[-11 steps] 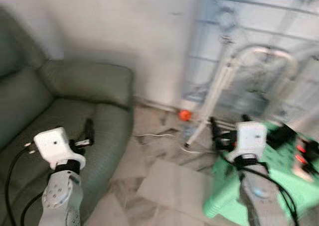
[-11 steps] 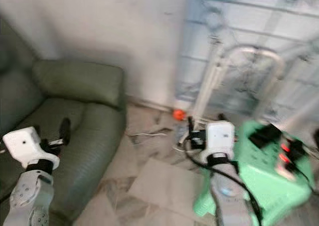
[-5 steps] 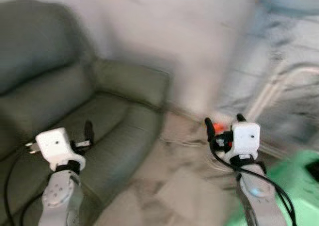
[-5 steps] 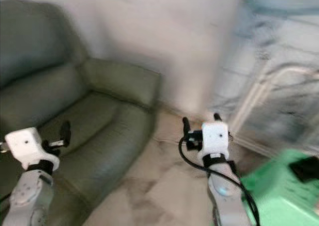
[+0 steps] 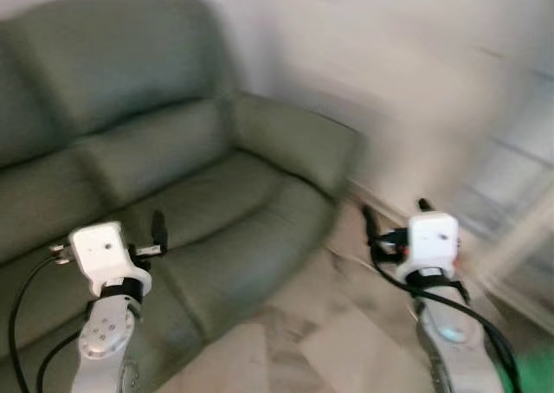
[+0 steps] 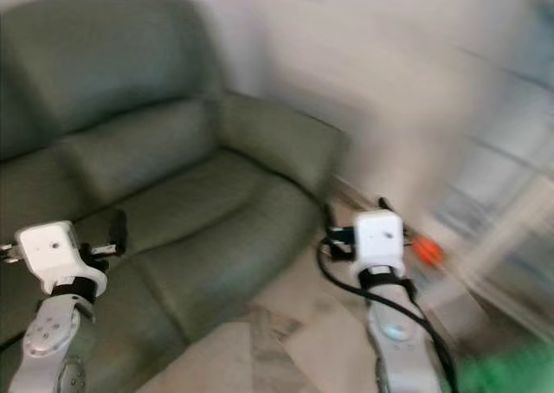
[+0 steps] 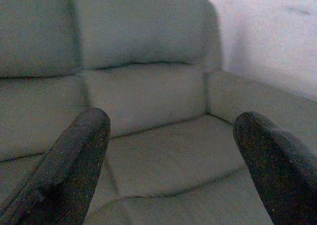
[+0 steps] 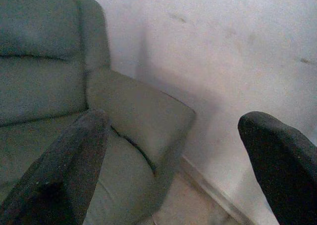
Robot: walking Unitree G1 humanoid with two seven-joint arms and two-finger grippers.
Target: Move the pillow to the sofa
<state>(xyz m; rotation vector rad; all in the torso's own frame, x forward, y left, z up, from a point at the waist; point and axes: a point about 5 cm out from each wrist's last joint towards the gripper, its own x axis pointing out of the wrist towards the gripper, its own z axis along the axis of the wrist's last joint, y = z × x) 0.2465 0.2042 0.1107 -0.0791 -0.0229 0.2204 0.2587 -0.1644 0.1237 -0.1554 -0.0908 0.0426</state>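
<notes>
Sofa (image 5: 173, 177): grey-green, padded; spans 9 to 12 o'clock of the head views; seat cushions bare, one armrest (image 5: 294, 138) toward 1 o'clock beside the wall.

Wall (image 5: 415, 73): pale, plain, blurred; runs from 12 to 3 o'clock behind the armrest.

Floor (image 5: 320, 341): light marbled tile; 5 to 6 o'clock, between the sofa front and the right arm.

Pale frame (image 6: 502, 220): barred, heavily blurred; 3 o'clock; kind not discernible.

Left arm, silver, white wrist block: 7 o'clock, raised over the sofa's front edge. Left gripper (image 7: 173, 150): fingers (image 7: 74, 160) spread wide, nothing between them; aimed at the seat cushion and backrest.

Right arm, silver, white wrist block, black cable along it: 4 to 5 o'clock, raised over the floor. Right gripper (image 8: 178, 160): fingers (image 8: 277, 160) spread wide, nothing between them; aimed at the armrest and the wall.

Green patch (image 6: 511, 371): 5 o'clock corner, blurred; kind not discernible.

Orange-red blob (image 6: 426, 252): small, round, on the floor at 3 to 4 o'clock, just beside the right wrist block in the right eye view; too blurred to identify.

Pillow: location cannot be told from these views.
</notes>
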